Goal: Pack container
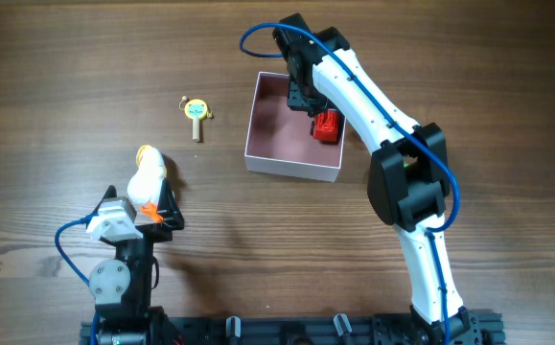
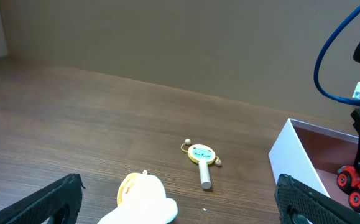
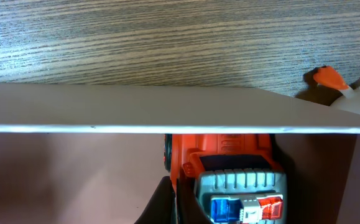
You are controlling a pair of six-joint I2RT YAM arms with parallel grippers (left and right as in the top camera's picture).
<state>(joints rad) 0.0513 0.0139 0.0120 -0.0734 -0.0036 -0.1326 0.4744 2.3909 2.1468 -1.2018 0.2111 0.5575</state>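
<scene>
The container (image 1: 287, 163) is a shallow square box with white walls and a pink inside, at the table's middle back. It also shows in the left wrist view (image 2: 291, 152) and the right wrist view (image 3: 167, 115). My right gripper (image 1: 308, 99) reaches into its right side and is shut beside a red toy truck (image 1: 327, 126), which fills the right wrist view (image 3: 229, 168) just behind the container wall. My left gripper (image 1: 152, 206) is open at the front left, its fingers wide apart (image 2: 183, 205) on either side of a white and yellow duck plush (image 1: 146, 175) (image 2: 143, 200).
A small yellow rattle with a wooden handle (image 1: 196, 113) (image 2: 200, 158) lies on the table between the duck and the container. The right arm (image 1: 392, 144) stretches over the table's right side. The truck (image 2: 350, 182) is visible from the left wrist.
</scene>
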